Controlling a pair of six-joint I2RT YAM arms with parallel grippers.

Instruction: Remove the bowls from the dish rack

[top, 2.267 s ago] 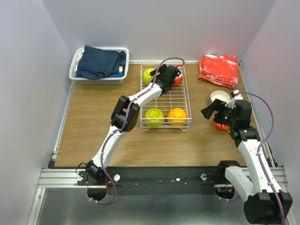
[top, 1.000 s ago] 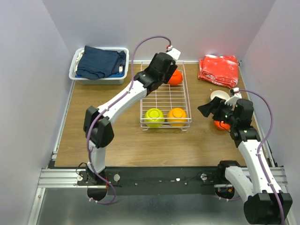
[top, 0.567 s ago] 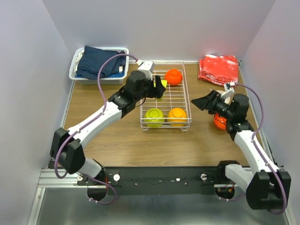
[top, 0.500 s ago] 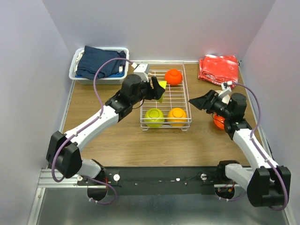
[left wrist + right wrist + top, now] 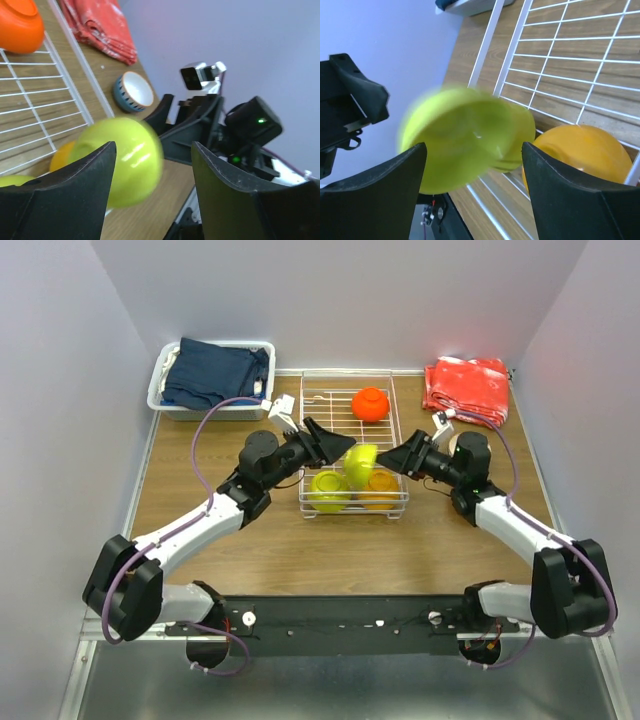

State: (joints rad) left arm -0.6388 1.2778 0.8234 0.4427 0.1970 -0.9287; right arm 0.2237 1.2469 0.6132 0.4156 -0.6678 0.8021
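Observation:
A yellow-green bowl (image 5: 361,464) is tilted in the air over the white wire dish rack (image 5: 393,430), between my two grippers, and is motion-blurred in both wrist views (image 5: 125,160) (image 5: 465,150). My left gripper (image 5: 340,444) (image 5: 152,146) is open wide, with the bowl beside one finger. My right gripper (image 5: 390,462) (image 5: 473,146) faces it, open. In the rack are an orange bowl (image 5: 370,403) at the far end, a second yellow-green bowl (image 5: 326,488) and an orange bowl (image 5: 382,490) (image 5: 585,150) at the near end. A white striped bowl (image 5: 134,91) sits right of the rack.
A white bin of dark-blue cloth (image 5: 210,380) stands at the back left. A folded red cloth (image 5: 466,388) lies at the back right. The right arm stretches across the table right of the rack. Grey walls close three sides.
My left arm lifted the yellow-green bowl from the rack's far left and carried it nearer. My right gripper swung left to meet it. The left jaws now stand open.

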